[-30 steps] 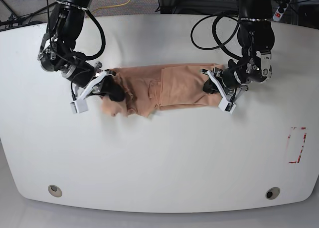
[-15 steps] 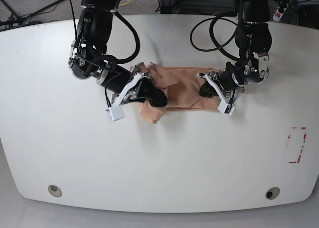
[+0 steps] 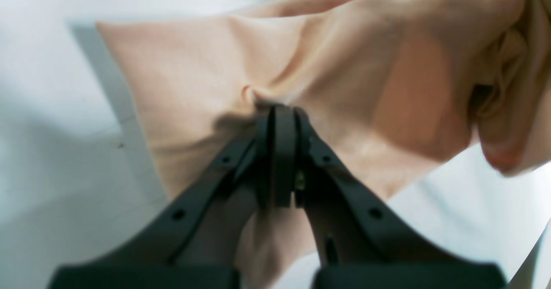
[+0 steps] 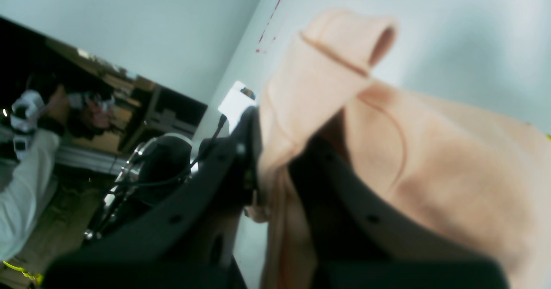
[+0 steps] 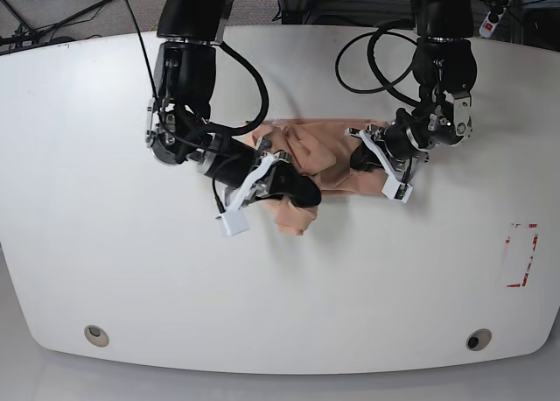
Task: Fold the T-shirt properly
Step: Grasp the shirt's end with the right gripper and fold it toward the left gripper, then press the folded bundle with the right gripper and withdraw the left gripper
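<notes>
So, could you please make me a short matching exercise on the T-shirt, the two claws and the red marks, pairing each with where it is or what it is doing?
1. T-shirt
2. Left claw
3. Right claw
4. Red marks

A. On the white table, toward the base view's right edge
B. Closed on a raised fold of cloth
C. Peach-coloured, partly folded
D. Shut, its tips down at the cloth

Pairs: 1-C, 2-D, 3-B, 4-A
</notes>
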Motion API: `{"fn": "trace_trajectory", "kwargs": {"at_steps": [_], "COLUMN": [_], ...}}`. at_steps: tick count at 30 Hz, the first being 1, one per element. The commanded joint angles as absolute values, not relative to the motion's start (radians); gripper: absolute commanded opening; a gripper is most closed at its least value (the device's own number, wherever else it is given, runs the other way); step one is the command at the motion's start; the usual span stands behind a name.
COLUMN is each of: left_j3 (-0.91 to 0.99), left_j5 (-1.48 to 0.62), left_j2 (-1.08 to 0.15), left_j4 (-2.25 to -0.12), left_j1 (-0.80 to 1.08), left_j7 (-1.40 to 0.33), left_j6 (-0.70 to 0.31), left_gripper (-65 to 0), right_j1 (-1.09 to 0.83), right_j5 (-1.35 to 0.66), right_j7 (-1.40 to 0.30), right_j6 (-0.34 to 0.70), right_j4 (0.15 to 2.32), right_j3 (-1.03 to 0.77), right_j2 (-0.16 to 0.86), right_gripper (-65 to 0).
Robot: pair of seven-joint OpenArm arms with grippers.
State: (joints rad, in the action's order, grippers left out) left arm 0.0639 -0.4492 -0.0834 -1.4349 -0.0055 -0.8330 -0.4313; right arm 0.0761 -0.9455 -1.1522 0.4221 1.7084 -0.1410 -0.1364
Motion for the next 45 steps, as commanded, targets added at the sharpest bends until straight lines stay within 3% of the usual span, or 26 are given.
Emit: {"fn": "trace_trajectory", "kwargs": {"at_steps": [1,8,15,17,20,24,30,38,45], "left_j3": [0.062,0.067,0.099,0.136,0.173,0.22,0.292,0.464,0.538], "left_j5": [-0.426,-0.429,-0.558,-0.628,-0.696,-0.748,-0.817,-0.863,-0.777], "left_j2": [-0.085,-0.085,-0.091,-0.093,-0.097,-0.136,-0.248,-0.42,-0.489], "left_j4": [-1.437,-1.445,-1.446,-1.446,-1.452,-1.532,-1.646,-1.647,-1.652], "left_j1": [-0.008,-0.012,-0.015,-0.015,-0.015,-0.005,0.061,0.148,0.197], "left_j7": [-0.865,-0.865,-0.865,-0.865,-0.865,-0.866,-0.871,-0.871,-0.871], "left_j6": [-0.427,-0.429,-0.429,-0.429,-0.429,-0.429,-0.429,-0.429,-0.429], "left_gripper": [-65.0,-65.0,-65.0,-60.1,-48.9,-40.8,-40.6,-40.6,-40.6], "right_j1": [0.101,0.113,0.136,0.142,0.154,0.157,0.15,0.137,0.17], "right_j5": [-0.951,-0.941,-0.94,-0.94,-0.94,-0.94,-0.94,-0.935,-0.737], "right_j7": [-1.063,-0.941,-0.908,-0.908,-0.908,-0.908,-0.908,-0.909,-0.906], "right_j6": [0.43,0.43,0.43,0.429,0.426,0.421,0.421,0.423,0.418], "right_j4": [1.702,1.578,1.518,1.518,1.518,1.518,1.524,1.523,1.555], "right_j3": [-0.076,0.036,0.051,0.053,0.061,0.104,0.145,0.153,0.321], "right_j2": [-0.143,-0.122,-0.094,-0.079,-0.068,-0.059,-0.01,-0.002,-0.004], "right_gripper": [-65.0,-62.3,-36.8,-29.0,-22.4,-21.6,-25.4,-29.3,-29.0]}}
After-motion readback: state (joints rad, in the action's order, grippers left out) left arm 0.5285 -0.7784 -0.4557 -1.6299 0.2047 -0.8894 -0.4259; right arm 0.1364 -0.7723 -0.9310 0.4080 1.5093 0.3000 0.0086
